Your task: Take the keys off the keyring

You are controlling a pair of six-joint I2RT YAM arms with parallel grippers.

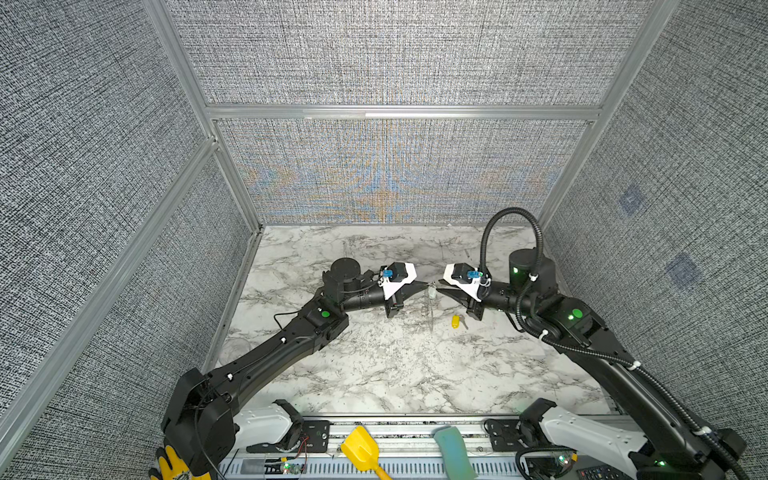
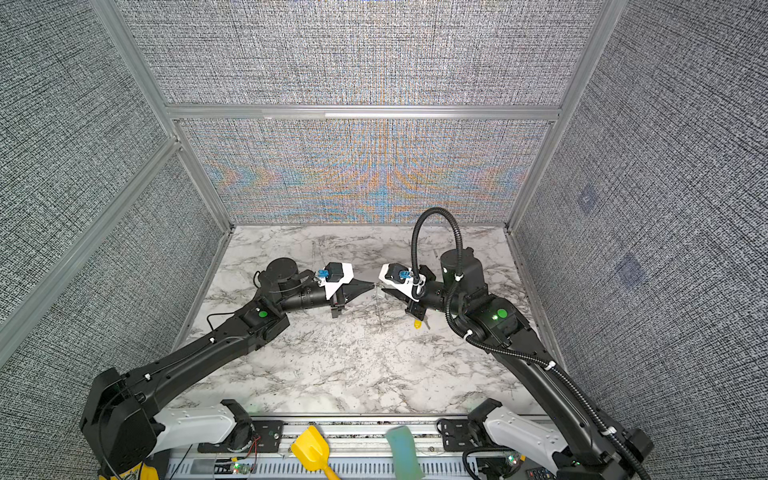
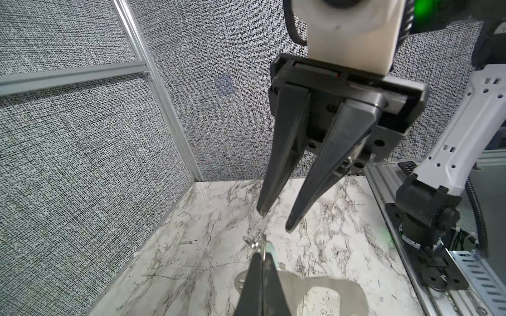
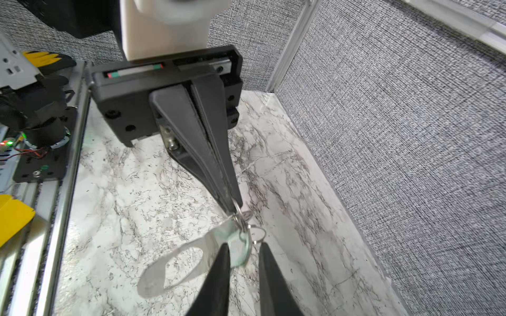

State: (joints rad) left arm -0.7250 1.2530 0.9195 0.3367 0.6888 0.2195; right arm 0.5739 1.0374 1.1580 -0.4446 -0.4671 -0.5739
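1. Keyring, at the tips of the left fingers: thin grey metal, dull sheen.
2. Fingers: matt black plastic.
3. Desk beneath the fingers: glossy, marble-patterned, scratched.
4. Walls beyond the fingers: rough woven cloth.

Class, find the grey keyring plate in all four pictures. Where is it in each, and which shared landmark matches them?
In a top view: the keyring, an edge-on sliver at centre, hangs under the left hand.
In a top view: same sliver, centre.
Left wrist: the keyring shows beyond the shut left hand.
Right wrist: the keyring hangs from the left hand.
Landmark: the left hand's shut tips.
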